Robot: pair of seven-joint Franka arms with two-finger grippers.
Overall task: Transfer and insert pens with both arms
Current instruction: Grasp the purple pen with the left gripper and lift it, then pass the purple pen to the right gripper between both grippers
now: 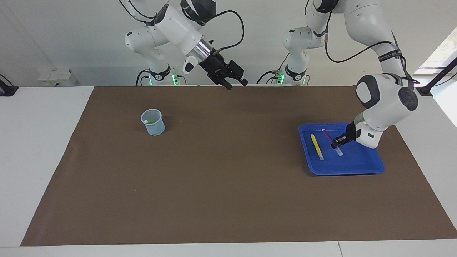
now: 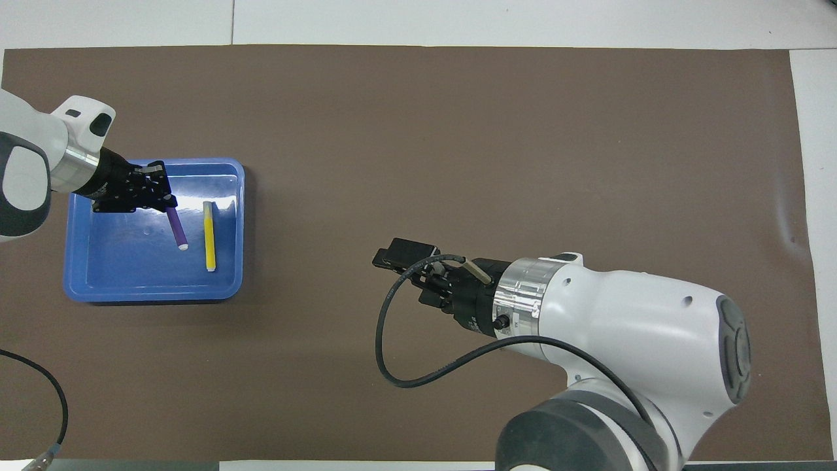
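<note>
While the right gripper (image 1: pixel 235 82) is waiting open in the air, the left gripper (image 1: pixel 335 144) is reaching steeply down, clamping the purple pen (image 1: pixel 330 140) over the blue tray (image 1: pixel 360 167).

Blue tray (image 1: pixel 360 167), translucent cup (image 1: pixel 154 125), brown mat (image 1: pixel 228 185)

Tray (image 1: pixel 360 165): plain blue, holding a yellow pen (image 1: pixel 316 146), with a purple pen (image 1: pixel 330 141) lifted above the tray, each pale-tipped. Cup (image 1: pixel 154 123): translucent bluish, green showing inside. Mat (image 1: pixel 228 178): plain brown on a white tabletop (image 1: pixel 35 142); arms white, grippers black.

Green pen (image 1: pixel 151 121) mostly hidden inside the cup (image 1: pixel 154 126); purple pen's (image 1: pixel 330 141) middle under the left pincer (image 1: pixel 336 143).
</note>
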